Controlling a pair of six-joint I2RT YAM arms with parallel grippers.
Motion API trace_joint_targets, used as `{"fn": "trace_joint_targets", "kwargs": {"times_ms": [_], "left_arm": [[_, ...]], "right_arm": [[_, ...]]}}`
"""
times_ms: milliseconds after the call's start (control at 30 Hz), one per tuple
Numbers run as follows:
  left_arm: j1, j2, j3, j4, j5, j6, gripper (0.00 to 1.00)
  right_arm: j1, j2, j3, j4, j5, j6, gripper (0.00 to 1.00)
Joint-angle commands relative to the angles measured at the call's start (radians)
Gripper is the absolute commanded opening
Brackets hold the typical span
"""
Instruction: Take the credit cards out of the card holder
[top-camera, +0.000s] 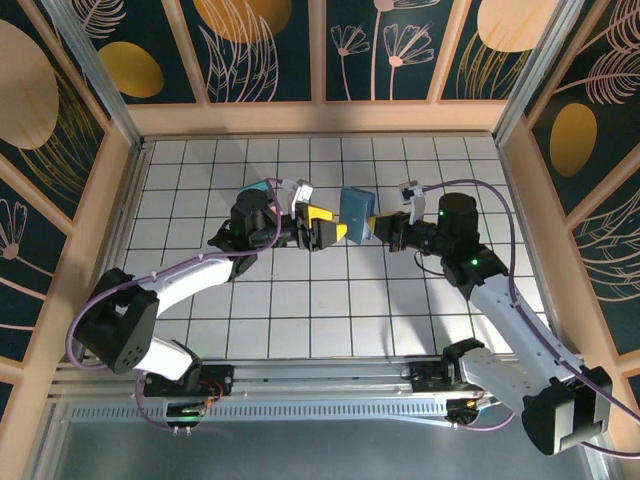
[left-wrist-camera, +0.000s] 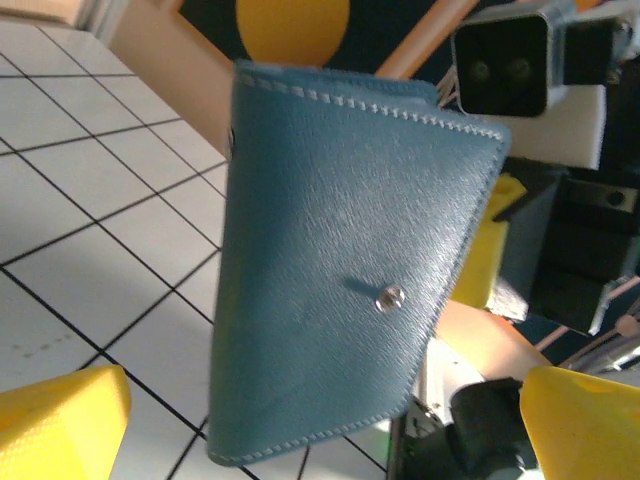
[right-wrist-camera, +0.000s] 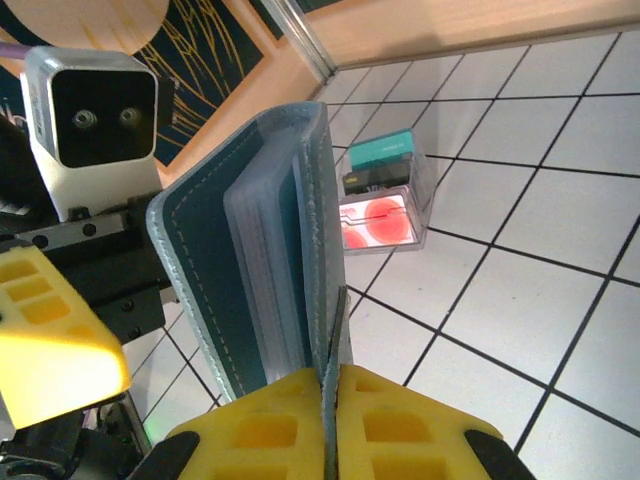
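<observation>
"Top external view first. What is in the middle?"

"The card holder (top-camera: 356, 206). It is up in the air over the white tiles (top-camera: 300, 300), between the two arms."

"Who has it?"

"The right gripper (right-wrist-camera: 330, 400). In the right wrist view its two yellow fingers (right-wrist-camera: 410, 400) are squeezed together on the bottom edge of the holder. The holder stands up straight from them. It is open just a little, and I can see pale pages (right-wrist-camera: 265, 250) inside."

"And the left gripper (top-camera: 326, 224)?"

"It points at the holder from the other side. In the left wrist view its yellow fingertips (left-wrist-camera: 60, 425) are far apart, one in each bottom corner. The blue outside of the holder hangs in front of them, tilted, with a small silver snap (left-wrist-camera: 390, 297) on it. I cannot tell if the fingertips touch it."

"Where are the credit cards (right-wrist-camera: 380, 190)?"

"Down on the tiles, well apart from the holder, near the left arm. They lie in a little row: the teal one farthest, then the black one, then the red-pink one nearest. Something clear and shiny is around them. I cannot tell what it is."
</observation>
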Motion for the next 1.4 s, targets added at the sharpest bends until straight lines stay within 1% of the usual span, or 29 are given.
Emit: {"fn": "trace_joint_targets", "kwargs": {"times_ms": [0,100,267,467,533,567,667,1000,1233,1367], "left_arm": [[-0.003,-0.005,0.054,-0.019,-0.072,0.035,0.99],[-0.002,0.005,0.071,-0.02,-0.087,0.04,0.99],[-0.005,0.014,0.078,-0.021,-0.079,0.044,0.99],[-0.009,-0.017,0.047,-0.025,-0.087,0.057,0.99],[-0.009,-0.027,0.036,-0.037,-0.098,0.063,0.99],[-0.008,-0.031,0.031,-0.045,-0.106,0.066,0.99],[-0.008,-0.033,0.028,-0.076,-0.137,0.075,0.99],[-0.009,-0.017,0.031,-0.128,-0.243,0.063,0.99],[-0.017,-0.006,0.029,-0.092,-0.229,0.041,0.99],[-0.026,-0.002,0.032,-0.071,-0.219,0.04,0.99]], "right_arm": [[0.019,-0.002,0.061,-0.033,0.058,0.009,0.0],[0.04,0.015,0.093,-0.067,0.09,0.01,0.0],[0.106,0.047,0.139,-0.119,0.191,-0.006,0.0],[0.163,0.101,0.193,-0.163,0.287,0.006,0.0],[0.172,0.12,0.212,-0.177,0.317,-0.003,0.0],[0.195,0.127,0.218,-0.182,0.33,-0.004,0.0],[0.214,0.145,0.239,-0.193,0.348,-0.007,0.0],[0.232,0.163,0.299,-0.249,0.413,0.037,0.0],[0.238,0.196,0.364,-0.342,0.482,0.087,0.0],[0.247,0.209,0.386,-0.357,0.494,0.092,0.0]]}}
